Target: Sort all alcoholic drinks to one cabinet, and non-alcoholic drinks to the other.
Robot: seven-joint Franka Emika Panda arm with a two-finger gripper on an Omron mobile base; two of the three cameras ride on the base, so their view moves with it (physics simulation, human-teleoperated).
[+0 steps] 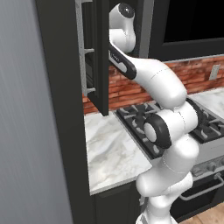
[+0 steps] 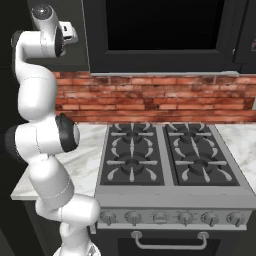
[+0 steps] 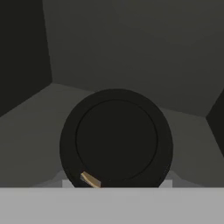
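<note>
**Coffee cup under the hand, inside the upper cabinet**

We found no brand, label or writing that could be read in any of the pictures; the cup showed us its lid and a sliver of tan only.

In the hand view we looked straight at the dark brown lid (image 3: 116,140) of a coffee cup (image 3: 90,179), a round disc with a raised rim. The cup was tipped, in front of the grey floor of the cabinet (image 3: 131,52), with the back wall and both side walls meeting behind it. It sat close below the camera, at the lower middle of that view. The fingertips were hidden, so we could not tell whether the claw was clenched on the cup or released around it.

From the left base view, we saw the arm (image 1: 153,83) rise from the lower right, bend at the elbow over the gas stove (image 1: 140,118), and reach up and left into the open upper cabinet behind its dark door (image 1: 103,57). The right base view showed the same arm (image 2: 37,90) stacked upright at the left, its wrist at the top beside the dark cabinet, above the marble counter (image 2: 87,155) and left of the stove (image 2: 165,155) and brick backsplash (image 2: 150,102).
</note>
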